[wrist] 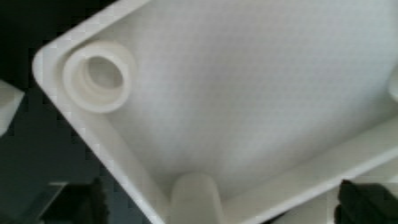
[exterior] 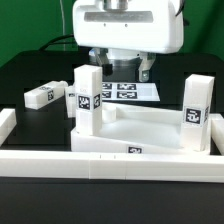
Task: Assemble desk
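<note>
Black fingertips [exterior: 146, 70] of your gripper [exterior: 123, 70] stand apart with nothing between them, hanging over the far side of the tabletop [exterior: 150, 128]. You have one tabletop, four legs and three border bars in sight.

In the wrist view you look into the tabletop's hollow face and can count two round sockets: a corner socket [wrist: 98, 80] and another corner socket [wrist: 196, 190] by the fingers.

The tabletop lies open side up in the middle of the table [exterior: 40, 72], its long axis running from the exterior view's left to its right. The left leg [exterior: 87, 100] and the right leg [exterior: 196, 108] stand upright at its two ends; you cannot tell whether they sit in sockets. The lying leg [exterior: 45, 96] rests flat on the table, apart, toward the exterior view's left.

The marker board [exterior: 125, 90] lies just beyond the tabletop. The near bar [exterior: 90, 158], left bar [exterior: 6, 122] and right bar [exterior: 217, 140] frame the tabletop.
</note>
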`<act>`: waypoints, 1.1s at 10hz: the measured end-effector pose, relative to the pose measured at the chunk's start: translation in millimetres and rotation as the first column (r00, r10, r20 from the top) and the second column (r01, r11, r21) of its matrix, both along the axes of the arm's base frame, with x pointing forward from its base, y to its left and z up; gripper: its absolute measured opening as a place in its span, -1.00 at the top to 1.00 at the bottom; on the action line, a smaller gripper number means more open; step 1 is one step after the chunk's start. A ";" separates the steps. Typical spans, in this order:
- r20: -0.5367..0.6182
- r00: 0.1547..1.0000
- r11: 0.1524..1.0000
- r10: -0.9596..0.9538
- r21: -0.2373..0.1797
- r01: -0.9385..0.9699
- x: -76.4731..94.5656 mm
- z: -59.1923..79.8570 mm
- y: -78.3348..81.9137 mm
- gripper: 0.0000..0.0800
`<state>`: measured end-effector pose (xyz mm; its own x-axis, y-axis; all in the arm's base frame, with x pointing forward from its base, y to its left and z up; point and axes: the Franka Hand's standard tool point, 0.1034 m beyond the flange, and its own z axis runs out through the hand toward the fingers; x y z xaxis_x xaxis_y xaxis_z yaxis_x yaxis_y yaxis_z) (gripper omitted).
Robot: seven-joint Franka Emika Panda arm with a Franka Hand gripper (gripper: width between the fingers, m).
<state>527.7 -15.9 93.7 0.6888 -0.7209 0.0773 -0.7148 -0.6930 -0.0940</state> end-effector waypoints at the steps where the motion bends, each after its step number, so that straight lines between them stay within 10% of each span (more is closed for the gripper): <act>1: 0.003 1.000 1.000 0.007 0.001 -0.007 2.2 1.7 -0.3 -0.62; 11: -0.088 0.715 0.701 -0.694 0.148 0.698 -12.3 -15.8 19.2 -0.62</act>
<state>515.4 3.4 77.8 -0.0141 -0.9958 -0.0909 -0.9909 0.0261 -0.1322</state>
